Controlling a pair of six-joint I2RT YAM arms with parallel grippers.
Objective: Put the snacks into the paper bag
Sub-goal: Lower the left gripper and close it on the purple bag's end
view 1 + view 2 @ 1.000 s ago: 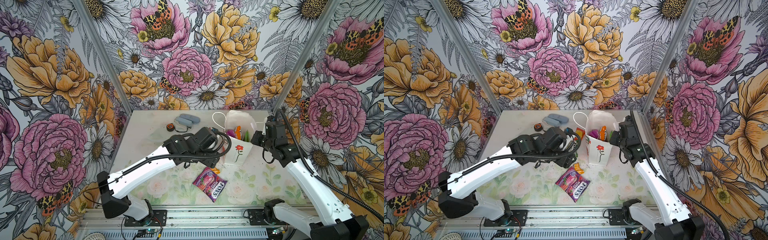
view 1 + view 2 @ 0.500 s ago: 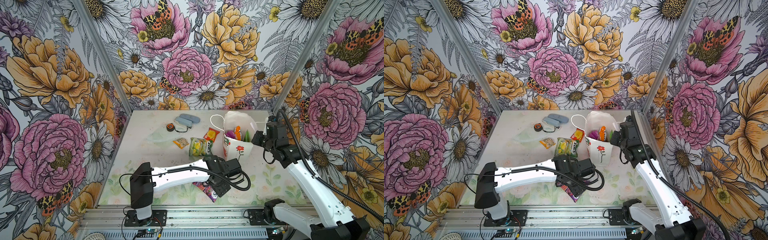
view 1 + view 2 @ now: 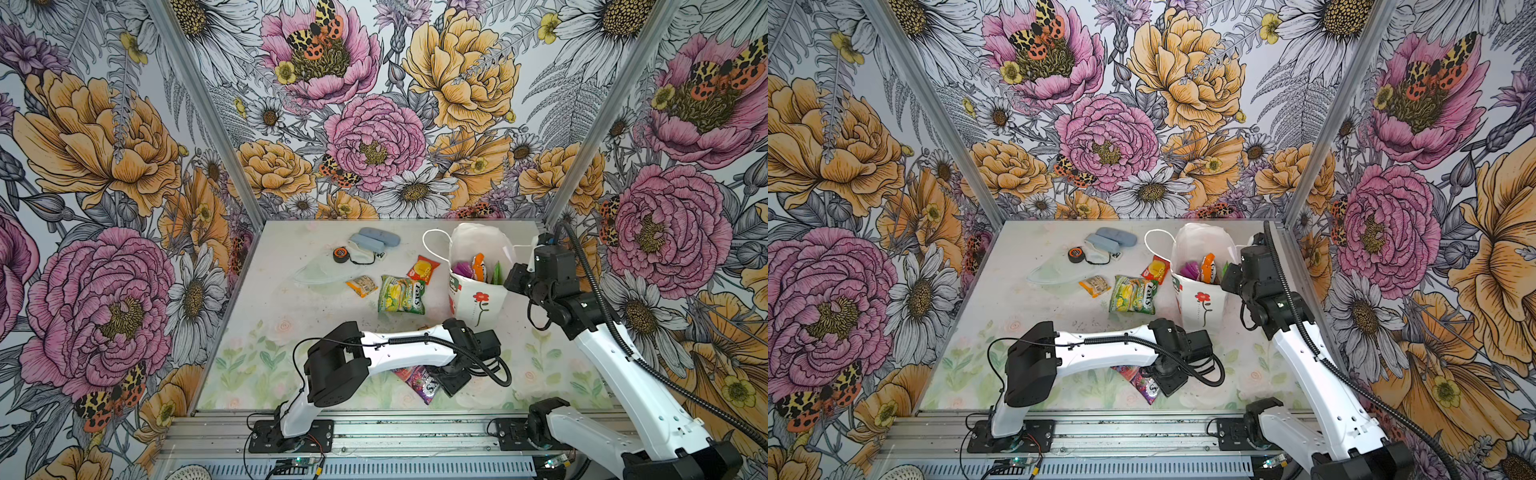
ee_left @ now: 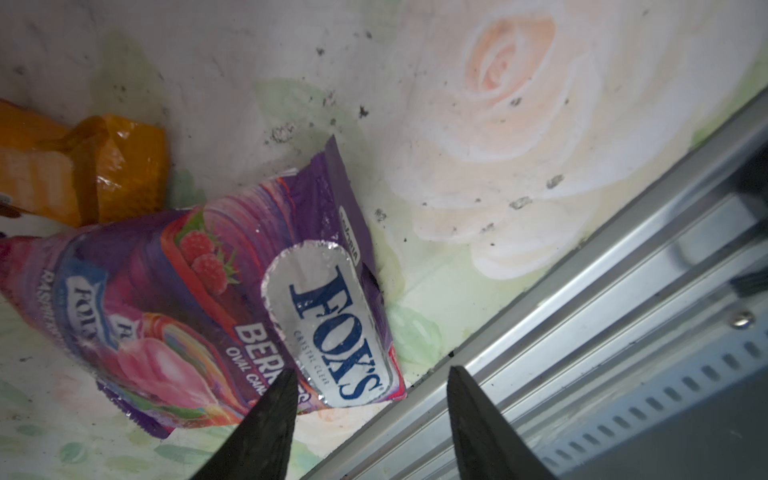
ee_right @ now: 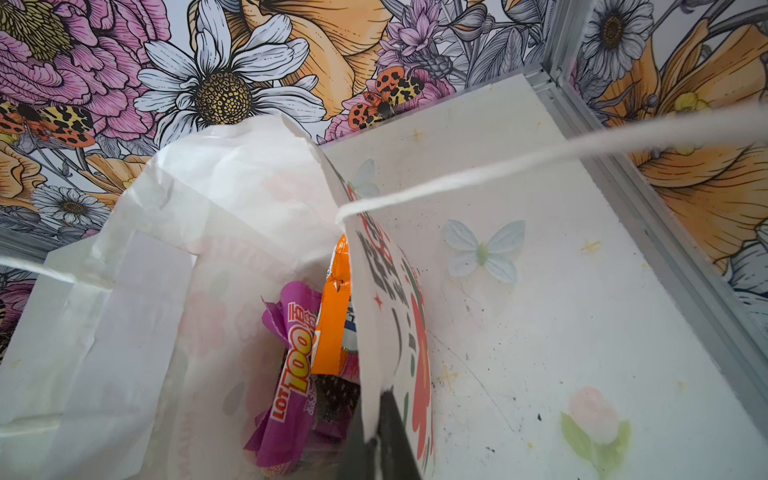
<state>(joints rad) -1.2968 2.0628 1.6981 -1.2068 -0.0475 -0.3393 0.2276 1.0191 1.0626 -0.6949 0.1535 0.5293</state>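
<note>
one paper bag (image 3: 478,303) stood on the worktop (image 3: 291,299) rear right, wall clamped in the right pincer (image 5: 380,419). the left arm (image 3: 407,353) hid most of the fox's packet (image 4: 208,311); the left pincer (image 4: 370,378), tips apart, straddled its corner. three snacks (image 3: 401,294) lay beside the bag. only the left wrist view showed an orange packet (image 4: 104,166) beside it.

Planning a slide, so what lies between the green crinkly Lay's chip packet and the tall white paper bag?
A small red and yellow snack packet; both top views show it between the green Lay's packet and the white paper bag.
</note>
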